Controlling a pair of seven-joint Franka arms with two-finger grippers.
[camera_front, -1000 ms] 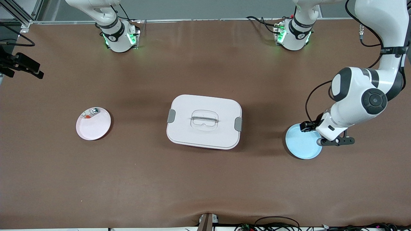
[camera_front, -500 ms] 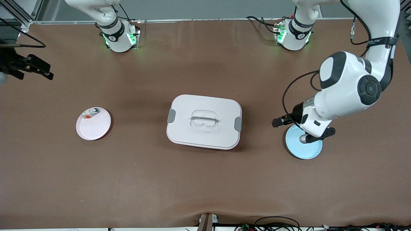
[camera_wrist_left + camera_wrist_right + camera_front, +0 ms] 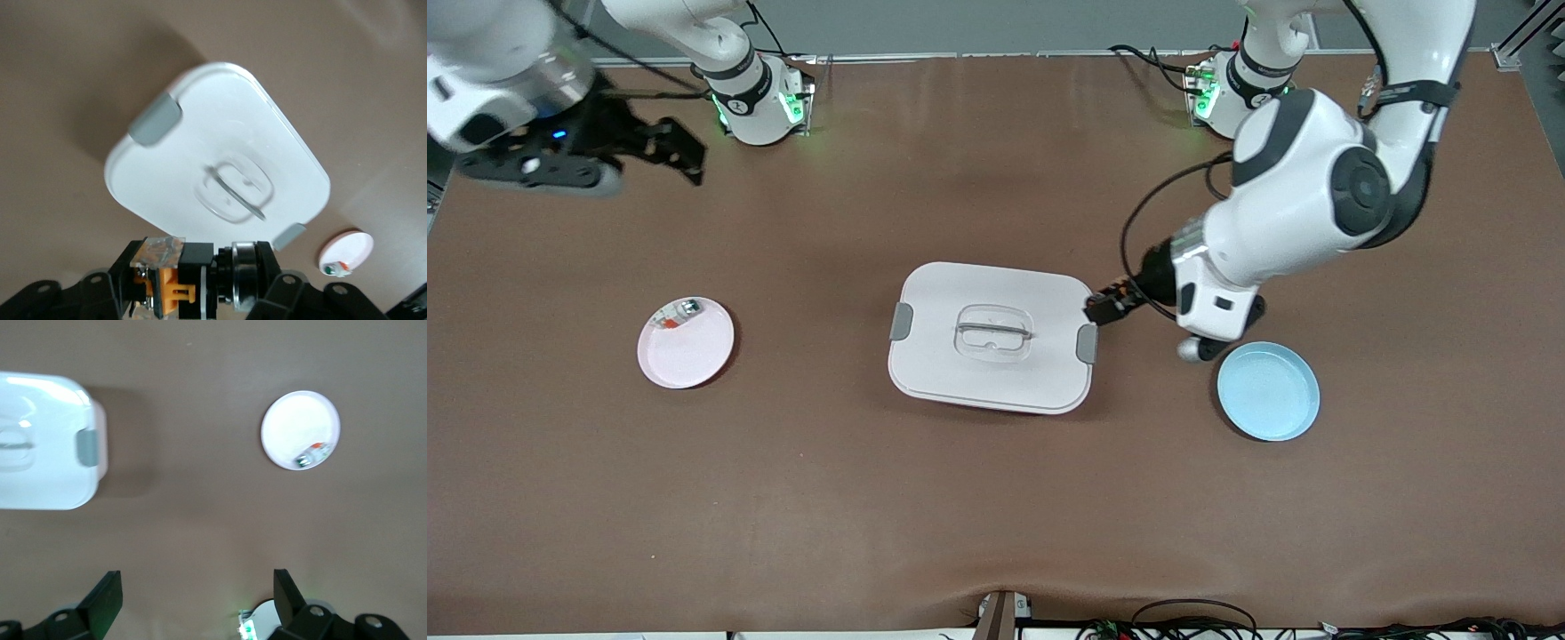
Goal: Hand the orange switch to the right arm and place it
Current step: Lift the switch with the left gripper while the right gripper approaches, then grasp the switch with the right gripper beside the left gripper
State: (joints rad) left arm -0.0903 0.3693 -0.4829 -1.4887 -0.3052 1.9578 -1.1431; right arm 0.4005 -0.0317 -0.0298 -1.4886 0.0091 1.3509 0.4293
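Orange plastic shows between the clamped fingers of your left gripper [image 3: 193, 283]: the orange switch [image 3: 175, 288] is held there, a stubby black body with orange marks, lying crosswise in the grip. You can see that gripper [image 3: 1104, 307] up in the air over the edge of the white lidded box [image 3: 992, 336], at the box's end toward the left arm, just beside one of its grey latches [image 3: 1087, 343]. You have the blue plate [image 3: 1268, 391] bare on the table, beside the box toward the left arm's end. Your right gripper [image 3: 660, 147] hangs high over the table near the right arm's base, its fingers [image 3: 103, 599] spread wide with nothing between them. You will find the pink plate [image 3: 686, 342] beside the box toward the right arm's end, carrying a small clear-and-silver part [image 3: 677, 313] with red-orange bits at its rim, on the side farther from the front camera.
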